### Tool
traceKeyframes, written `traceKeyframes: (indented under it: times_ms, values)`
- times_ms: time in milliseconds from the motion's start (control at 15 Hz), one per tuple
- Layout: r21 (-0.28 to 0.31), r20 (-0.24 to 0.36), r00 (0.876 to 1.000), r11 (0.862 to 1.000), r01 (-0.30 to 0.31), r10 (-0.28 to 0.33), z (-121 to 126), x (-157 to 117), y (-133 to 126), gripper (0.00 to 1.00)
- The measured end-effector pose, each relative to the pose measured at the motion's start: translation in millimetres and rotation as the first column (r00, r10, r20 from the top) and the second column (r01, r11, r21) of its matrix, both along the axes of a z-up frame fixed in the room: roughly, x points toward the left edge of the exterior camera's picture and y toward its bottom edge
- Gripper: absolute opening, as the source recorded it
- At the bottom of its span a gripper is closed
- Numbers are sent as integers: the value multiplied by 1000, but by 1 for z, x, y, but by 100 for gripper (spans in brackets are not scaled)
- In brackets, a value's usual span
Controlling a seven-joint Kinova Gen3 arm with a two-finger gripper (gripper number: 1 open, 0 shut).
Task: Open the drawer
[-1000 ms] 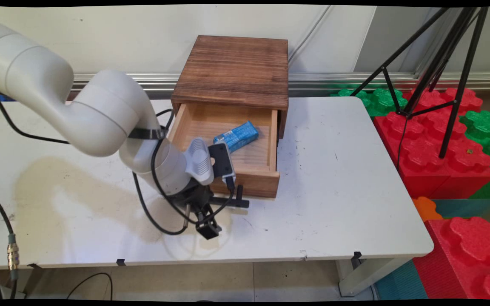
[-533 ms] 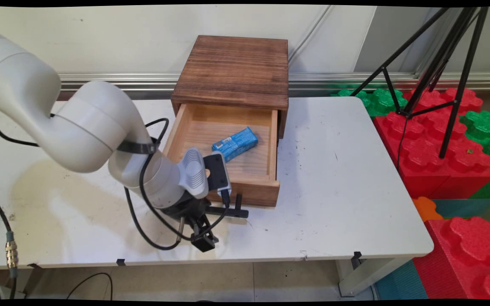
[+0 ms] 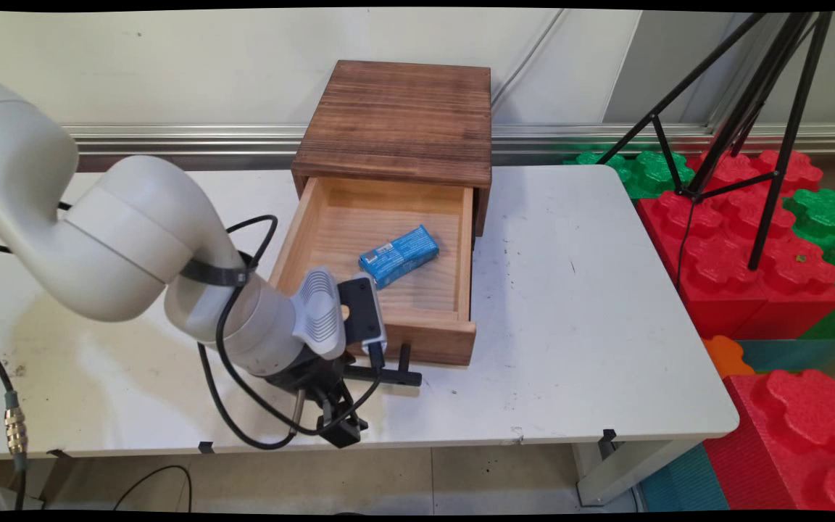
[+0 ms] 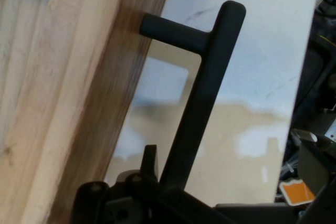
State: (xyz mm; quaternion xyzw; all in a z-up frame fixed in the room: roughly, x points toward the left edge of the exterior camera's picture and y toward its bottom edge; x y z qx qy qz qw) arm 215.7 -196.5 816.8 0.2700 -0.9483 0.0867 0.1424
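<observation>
A dark wooden cabinet stands at the table's back, and its light wooden drawer is pulled far out toward the near side. Inside the drawer a blue packet lies at a slant. My gripper is low over the table in front of the drawer, shut on the left end of the black drawer handle. In the hand view the handle's bar rises from my gripper, and its post meets the drawer front on the left.
The white table ends just below my gripper. Black cables loop from my wrist down over the table. Off the table's right side stand a black tripod and red and green foam blocks.
My gripper has moved toward the table's near edge with the handle in it. The drawer has slid further out, carrying the blue packet along.
</observation>
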Motion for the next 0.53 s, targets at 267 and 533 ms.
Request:
traceKeyframes:
  times_ms: [267,533]
  values:
    - [-1,-1,1000,1000,1,-1,1,0,8,100]
    - [-6,-1,1000,1000,4,-4,2,0,14,100]
